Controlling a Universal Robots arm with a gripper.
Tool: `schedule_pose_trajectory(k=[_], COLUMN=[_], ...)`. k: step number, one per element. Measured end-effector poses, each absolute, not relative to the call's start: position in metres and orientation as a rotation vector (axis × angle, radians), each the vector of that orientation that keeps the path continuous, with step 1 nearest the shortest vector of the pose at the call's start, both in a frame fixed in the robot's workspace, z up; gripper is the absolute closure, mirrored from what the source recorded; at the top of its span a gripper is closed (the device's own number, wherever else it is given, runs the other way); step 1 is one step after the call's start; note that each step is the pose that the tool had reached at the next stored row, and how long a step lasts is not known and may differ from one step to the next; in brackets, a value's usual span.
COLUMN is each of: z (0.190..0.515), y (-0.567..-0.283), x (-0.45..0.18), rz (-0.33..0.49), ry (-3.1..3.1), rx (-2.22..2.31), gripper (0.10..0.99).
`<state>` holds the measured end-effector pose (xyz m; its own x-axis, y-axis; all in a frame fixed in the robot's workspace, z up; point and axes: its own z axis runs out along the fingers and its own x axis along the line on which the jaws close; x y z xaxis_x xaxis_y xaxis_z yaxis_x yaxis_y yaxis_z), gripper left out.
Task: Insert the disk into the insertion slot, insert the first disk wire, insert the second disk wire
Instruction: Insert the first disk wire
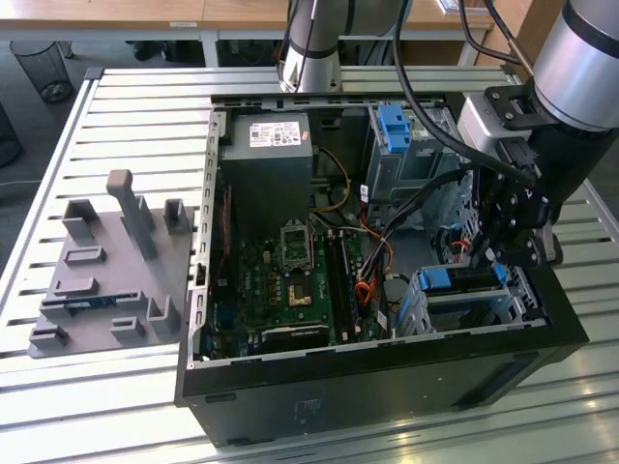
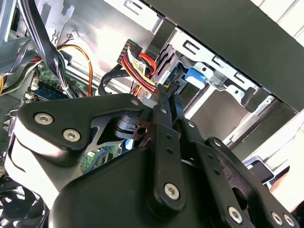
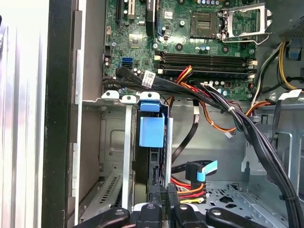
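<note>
**At four o'clock in the case: gripper over the seated disk**

On a table (image 1: 126, 106) of pale metal slats, an open black case (image 1: 387, 387) lies on its side in the middle of the exterior view. At nine o'clock from it sits a grey fixture plate (image 1: 106, 280) with upright blocks. Beyond the table, a wire bin (image 1: 45, 70) stands on grey floor at eleven o'clock, and wooden desks (image 1: 145, 12) run along twelve o'clock.

Inside the case, the motherboard (image 1: 290, 280) fills the centre, with the grey power supply (image 1: 266, 164) at eleven o'clock. A tall bay (image 1: 394, 130) with a blue tab is at one o'clock. The slot (image 1: 418, 307), a low perforated metal cage, occupies the four o'clock corner. The disk (image 1: 464, 280) is in it, its blue frame showing at the cage's mouth. In the first wrist view the disk (image 3: 151, 133) stands edge-on between the cage's silver walls.

The arm comes in from two o'clock, and the gripper (image 1: 508, 256) hangs down into the case just above the slot. In both wrist views the jaws are drawn nearly together, with only a thin dark gap between the fingers (image 2: 161, 118). Whether anything is pinched there I cannot tell. The gripper (image 3: 160, 195) points at the disk's end. A red-and-yellow wire bundle (image 3: 187, 187) lies just beside it, and a black cable with a blue plug (image 3: 202, 171) lies close by.
</note>
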<state>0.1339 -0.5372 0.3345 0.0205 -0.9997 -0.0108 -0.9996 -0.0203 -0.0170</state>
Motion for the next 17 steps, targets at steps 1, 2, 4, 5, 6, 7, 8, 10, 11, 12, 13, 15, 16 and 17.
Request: schedule_pose_trajectory(k=[1,2,4,5,6,7,8,10,11,12,13,15,16,17], z=[0.3344,0.3343,0.3341,0.3342,0.3341,0.3341,0.3341,0.3341,0.3341,0.3341,0.3340,0.3338,0.3338,0.3337], y=[-0.5378,-0.5382,-0.5384,-0.5386,-0.5387,-0.5388,-0.5389,-0.5389,-0.5389,-0.5390,-0.5390,-0.5396,-0.5400,-0.5403], x=[0.1339,0.1339,0.1339,0.1339,0.1339,0.1339,0.1339,0.1337,0.1336,0.1335,0.1334,0.1334,0.1334,0.1333], rz=[-0.007,-0.007,-0.007,-0.007,-0.007,-0.007,-0.007,-0.007,-0.007,-0.007,-0.007,-0.007,-0.007,-0.007], ry=[2.188,2.191,2.200,2.203,2.206,2.208,2.209,2.209,2.210,2.210,2.211,2.214,2.216,2.219], rx=[-2.227,-2.224,-2.216,-2.212,-2.209,-2.207,-2.206,-2.206,-2.205,-2.205,-2.204,-2.201,-2.199,-2.196], gripper=[0.922,0.922,0.922,0.922,0.922,0.922,0.922,0.922,0.922,0.922,0.922,0.922,0.922,0.922])
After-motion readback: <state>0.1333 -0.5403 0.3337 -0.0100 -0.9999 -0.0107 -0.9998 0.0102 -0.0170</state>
